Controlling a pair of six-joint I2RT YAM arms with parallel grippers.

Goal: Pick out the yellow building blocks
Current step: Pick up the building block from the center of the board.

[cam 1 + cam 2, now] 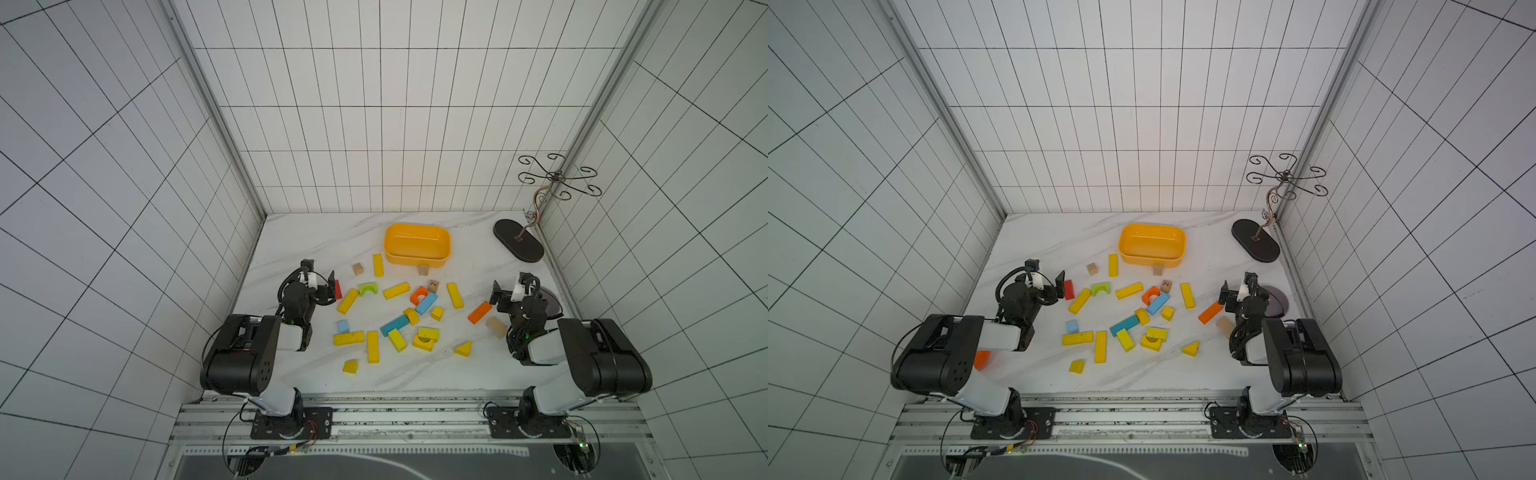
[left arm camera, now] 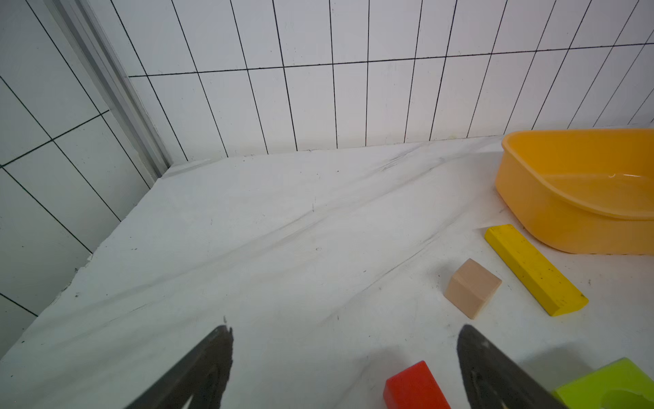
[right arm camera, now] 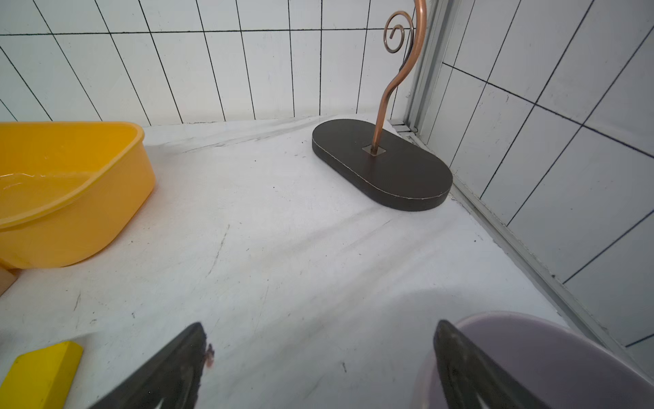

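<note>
Several yellow building blocks lie scattered over the middle of the white marble table in both top views: long bars point(image 1: 347, 301) point(image 1: 1187, 295), a cube point(image 1: 437, 313), an arch piece point(image 1: 428, 333), a wedge point(image 1: 464, 348) and a rounded piece point(image 1: 1076, 366). My left gripper point(image 1: 330, 286) point(image 2: 345, 340) hovers open at the left of the spread, empty, with a red block point(image 2: 414, 387) between its fingers' line and a yellow bar point(image 2: 534, 269) ahead. My right gripper point(image 1: 496, 293) point(image 3: 320, 336) stands open and empty at the right, a yellow bar's end point(image 3: 40, 375) beside it.
A yellow-orange tub point(image 1: 415, 259) point(image 2: 552, 219) point(image 3: 88, 219) sits at the back. Orange bar point(image 1: 479, 312), orange arch point(image 1: 419, 294), blue, green point(image 1: 368, 289) and tan blocks point(image 2: 472, 287) mix in. A black-based wire stand point(image 1: 518, 240) point(image 3: 382, 164) and a purple bowl point(image 3: 552, 361) are at the right wall.
</note>
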